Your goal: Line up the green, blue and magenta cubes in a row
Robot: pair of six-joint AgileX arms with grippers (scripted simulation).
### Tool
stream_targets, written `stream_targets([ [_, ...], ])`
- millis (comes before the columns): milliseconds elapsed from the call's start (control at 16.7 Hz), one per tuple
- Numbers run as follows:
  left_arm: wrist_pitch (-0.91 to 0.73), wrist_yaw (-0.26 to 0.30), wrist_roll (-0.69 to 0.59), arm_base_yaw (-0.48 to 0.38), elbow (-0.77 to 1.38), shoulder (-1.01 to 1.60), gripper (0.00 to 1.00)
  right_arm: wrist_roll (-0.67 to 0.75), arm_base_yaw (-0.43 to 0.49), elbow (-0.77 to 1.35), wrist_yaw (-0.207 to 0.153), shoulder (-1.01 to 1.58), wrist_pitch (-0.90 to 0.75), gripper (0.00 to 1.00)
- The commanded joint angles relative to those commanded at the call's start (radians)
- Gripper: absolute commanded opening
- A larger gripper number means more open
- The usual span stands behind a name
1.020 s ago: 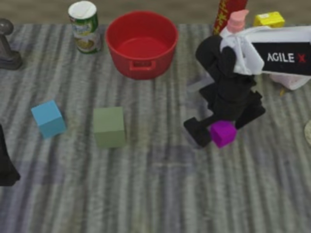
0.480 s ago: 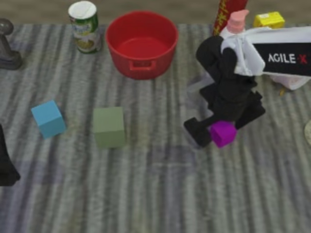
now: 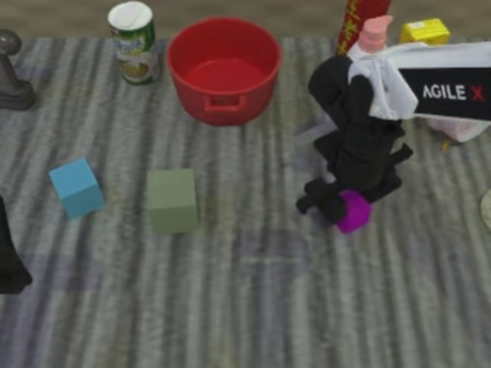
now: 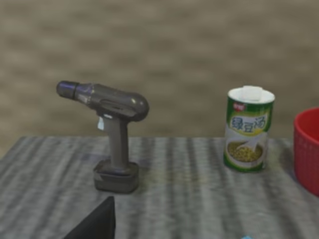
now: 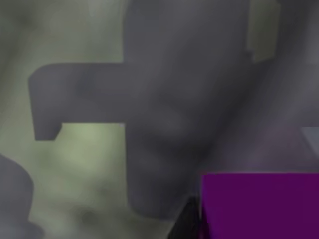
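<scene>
The right gripper point(image 3: 344, 205) is down on the magenta cube point(image 3: 355, 212), its fingers drawn in against the cube's sides, so it looks clamped on it; the cube sits right between the jaws, on the striped table point(image 3: 253, 299). To do this well, I'd say the grip should be square and firm before any lift, then the cube carried toward the sage-green cube point(image 3: 173, 200), well off to the gripper's left, with the sky-blue cube point(image 3: 77, 186) beyond it. The right arm point(image 3: 360, 123) reaches down steeply, wrist nearly vertical. The left gripper point(image 3: 9, 257) sits parked at the table's left edge; I cannot tell its state.
</scene>
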Motion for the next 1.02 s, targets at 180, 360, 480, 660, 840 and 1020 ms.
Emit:
stream_targets([
  [180,0.000,0.000,0.000,0.000,0.000,0.000,1.00,0.000,0.000,0.000,0.000,0.000,0.000,0.00],
  [360,0.000,0.000,0.000,0.000,0.000,0.000,1.00,0.000,0.000,0.000,0.000,0.000,0.000,0.00],
  [480,0.000,0.000,0.000,0.000,0.000,0.000,1.00,0.000,0.000,0.000,0.000,0.000,0.000,0.00],
  [660,0.000,0.000,0.000,0.000,0.000,0.000,1.00,0.001,-0.001,0.014,-0.002,-0.035,-0.015,0.00],
  [840,0.000,0.000,0.000,0.000,0.000,0.000,1.00,0.000,0.002,0.063,-0.002,-0.060,-0.087,0.00],
  [1020,0.000,0.000,0.000,0.000,0.000,0.000,1.00,0.000,0.005,0.128,-0.002,-0.101,-0.204,0.00],
])
